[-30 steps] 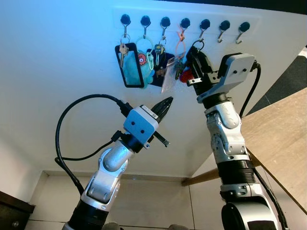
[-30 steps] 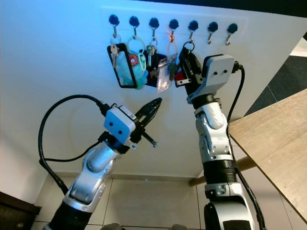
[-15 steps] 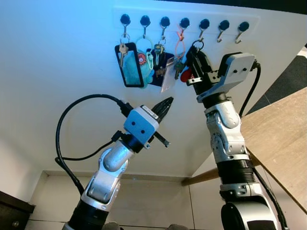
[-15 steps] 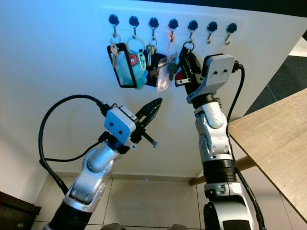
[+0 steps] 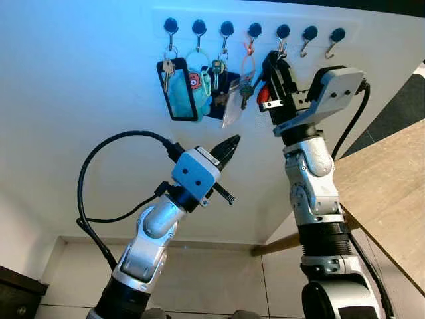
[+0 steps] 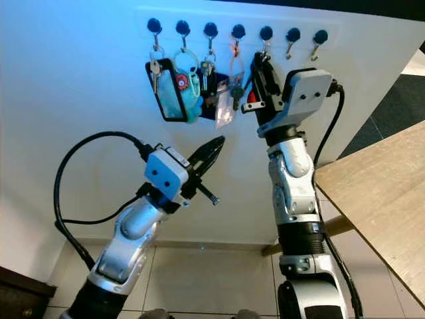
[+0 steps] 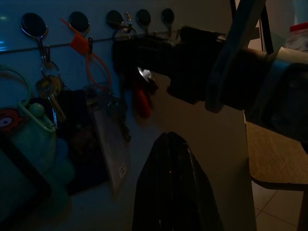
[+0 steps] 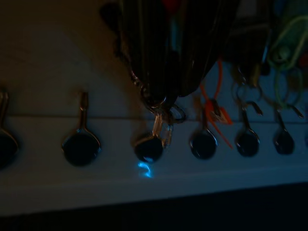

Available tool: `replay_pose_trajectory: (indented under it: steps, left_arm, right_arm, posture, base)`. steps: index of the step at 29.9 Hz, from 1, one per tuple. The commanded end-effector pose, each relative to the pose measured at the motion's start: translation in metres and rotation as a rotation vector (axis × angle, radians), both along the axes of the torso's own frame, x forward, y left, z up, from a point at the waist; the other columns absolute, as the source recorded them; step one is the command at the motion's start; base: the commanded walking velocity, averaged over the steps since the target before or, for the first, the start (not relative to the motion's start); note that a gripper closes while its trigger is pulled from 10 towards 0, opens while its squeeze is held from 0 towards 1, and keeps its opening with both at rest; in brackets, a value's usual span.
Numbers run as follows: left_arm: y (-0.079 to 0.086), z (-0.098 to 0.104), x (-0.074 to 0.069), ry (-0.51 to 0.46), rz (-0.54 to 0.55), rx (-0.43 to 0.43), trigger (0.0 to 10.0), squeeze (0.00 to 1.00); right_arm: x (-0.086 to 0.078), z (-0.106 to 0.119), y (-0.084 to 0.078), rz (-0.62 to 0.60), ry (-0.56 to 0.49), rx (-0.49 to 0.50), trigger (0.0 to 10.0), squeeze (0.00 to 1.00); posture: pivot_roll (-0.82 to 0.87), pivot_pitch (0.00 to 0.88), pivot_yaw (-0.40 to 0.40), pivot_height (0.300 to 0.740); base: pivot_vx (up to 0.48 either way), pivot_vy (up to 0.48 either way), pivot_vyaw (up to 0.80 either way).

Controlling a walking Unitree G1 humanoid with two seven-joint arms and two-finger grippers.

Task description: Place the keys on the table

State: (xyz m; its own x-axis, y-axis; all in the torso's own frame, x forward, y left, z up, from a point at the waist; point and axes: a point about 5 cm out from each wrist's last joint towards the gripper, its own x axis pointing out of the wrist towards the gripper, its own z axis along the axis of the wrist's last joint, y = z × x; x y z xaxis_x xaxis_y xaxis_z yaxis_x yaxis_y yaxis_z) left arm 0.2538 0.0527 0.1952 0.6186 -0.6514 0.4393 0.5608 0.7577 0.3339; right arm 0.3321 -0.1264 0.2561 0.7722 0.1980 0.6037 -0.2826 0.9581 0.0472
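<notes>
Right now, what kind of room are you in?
Probably a home entryway: a hook rack on a white wall holds keys, with a wooden table beside it. My right gripper grips one bunch.

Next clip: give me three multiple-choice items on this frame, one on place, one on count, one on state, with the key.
1. Where is the right tool?
A. up at the hook rail
B. over the table
C. down by the floor

2. How many hooks are on the rail?
A. four
B. seven
C. ten

3. How is the left tool?
A. shut, holding nothing
B. shut on a teal tag
C. wide open

Key:
1 A: its fingers reach the fifth hook, at the keys with the red tag.
2 B: seven black knobs line the rail.
3 A: its fingers meet in a point, apart from the hanging keys, below the rail.
</notes>
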Motion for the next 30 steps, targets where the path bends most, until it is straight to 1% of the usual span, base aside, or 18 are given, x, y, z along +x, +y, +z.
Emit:
replay_pose_trajectory:
  steps: [1,2,4,5,6,7,9,11,16,17,19,21,22,23,25,26,27,30]
  left_arm:
    - [-0.002,-0.003,-0.003,0.001,-0.014,0.018,10.0,0.00]
    - [-0.002,-0.003,-0.003,0.001,-0.014,0.018,10.0,0.00]
    - [-0.002,-0.004,-0.004,0.003,-0.016,0.021,10.0,0.00]
    - [-0.002,-0.004,-0.004,0.003,-0.016,0.021,10.0,0.00]
    - [-0.002,-0.004,-0.004,0.004,-0.017,0.024,10.0,0.00]
    - [-0.002,-0.004,-0.004,0.004,-0.017,0.024,10.0,0.00]
    - [-0.002,-0.005,-0.004,0.005,-0.018,0.027,10.0,0.00]
    - [-0.002,-0.005,-0.005,0.007,-0.018,0.029,10.0,0.00]
    - [-0.002,-0.005,-0.004,0.008,-0.020,0.031,10.0,0.00]
    - [-0.002,-0.005,-0.004,0.008,-0.022,0.033,10.0,0.00]
    - [-0.002,-0.005,-0.004,0.008,-0.022,0.033,10.0,0.00]
    - [-0.002,-0.005,-0.004,0.008,-0.022,0.033,10.0,0.00]
    - [-0.002,-0.005,-0.004,0.008,-0.022,0.033,10.0,0.00]
    - [-0.002,-0.005,-0.004,0.008,-0.022,0.033,10.0,0.00]
    - [-0.002,-0.005,-0.004,0.008,-0.021,0.033,10.0,0.00]
    - [-0.002,-0.005,-0.004,0.008,-0.021,0.033,10.0,0.00]
    - [-0.002,-0.005,-0.005,0.008,-0.020,0.033,10.0,0.00]
    - [-0.002,-0.004,-0.005,0.008,-0.020,0.032,10.0,0.00]
  right_arm:
    - [-0.004,0.000,0.001,-0.004,-0.013,0.003,1.6,0.00]
    - [-0.004,0.000,0.001,-0.004,-0.013,0.003,1.6,0.00]
    - [-0.004,-0.011,0.002,-0.003,0.035,-0.002,2.0,0.00]
    - [-0.004,-0.011,0.002,-0.003,0.035,-0.002,2.0,0.00]
    - [-0.004,-0.021,0.002,-0.004,0.080,-0.008,2.5,0.00]
    - [-0.004,-0.021,0.002,-0.004,0.080,-0.008,2.5,0.00]
    - [-0.005,-0.031,0.000,-0.007,0.125,-0.009,2.9,0.00]
    - [-0.006,-0.038,-0.001,-0.009,0.156,-0.008,3.1,0.00]
    - [-0.008,-0.042,-0.001,-0.006,0.177,-0.008,3.3,0.00]
    - [-0.010,-0.044,-0.001,-0.003,0.184,-0.007,3.8,0.00]
    - [-0.011,-0.044,-0.001,-0.002,0.186,-0.007,3.8,0.00]
    - [-0.012,-0.045,0.000,0.006,0.194,0.004,4.5,0.00]
    - [-0.012,-0.045,0.000,0.006,0.194,0.004,4.5,0.00]
    - [-0.013,-0.045,0.001,0.012,0.199,0.010,5.8,0.00]
    - [-0.013,-0.046,0.002,0.020,0.206,0.017,5.8,0.00]
    - [-0.015,-0.047,0.004,0.034,0.212,0.023,9.8,0.00]
    - [-0.016,-0.047,0.008,0.055,0.218,0.032,10.0,0.00]
    - [-0.019,-0.045,0.012,0.085,0.218,0.042,10.0,0.00]
  posture:
    - [0.07,0.061,-0.059,0.740]
    - [0.07,0.061,-0.059,0.740]
    - [0.07,0.061,-0.059,0.740]
    - [0.07,0.061,-0.059,0.740]
    - [0.07,0.067,-0.059,0.740]
    - [0.07,0.067,-0.059,0.740]
    - [0.07,0.069,-0.058,0.740]
    - [0.06,0.072,-0.057,0.740]
    - [0.06,0.075,-0.054,0.740]
    - [0.06,0.077,-0.054,0.740]
    - [0.06,0.077,-0.054,0.740]
    - [0.06,0.081,-0.053,0.740]
    - [0.06,0.081,-0.053,0.740]
    - [0.06,0.081,-0.053,0.740]
    - [0.06,0.081,-0.053,0.740]
    - [0.06,0.085,-0.053,0.740]
    - [0.06,0.087,-0.053,0.740]
    - [0.06,0.091,-0.052,0.740]
  base:
    - [0.000,0.000,0.00]
    - [0.000,0.000,0.00]
    - [0.000,0.000,0.00]
    - [0.000,0.000,0.00]
    - [0.000,0.000,0.00]
    - [0.000,0.000,0.00]
    - [0.000,0.000,0.00]
    - [0.000,0.000,0.00]
    - [0.000,0.000,0.00]
    - [0.000,0.000,0.00]
    - [0.000,0.000,0.00]
    - [0.000,0.000,0.00]
    - [0.000,0.000,0.00]
    - [0.000,0.000,0.00]
    - [0.000,0.000,0.00]
    - [0.000,0.000,0.00]
    - [0.000,0.000,0.00]
    - [0.000,0.000,0.00]
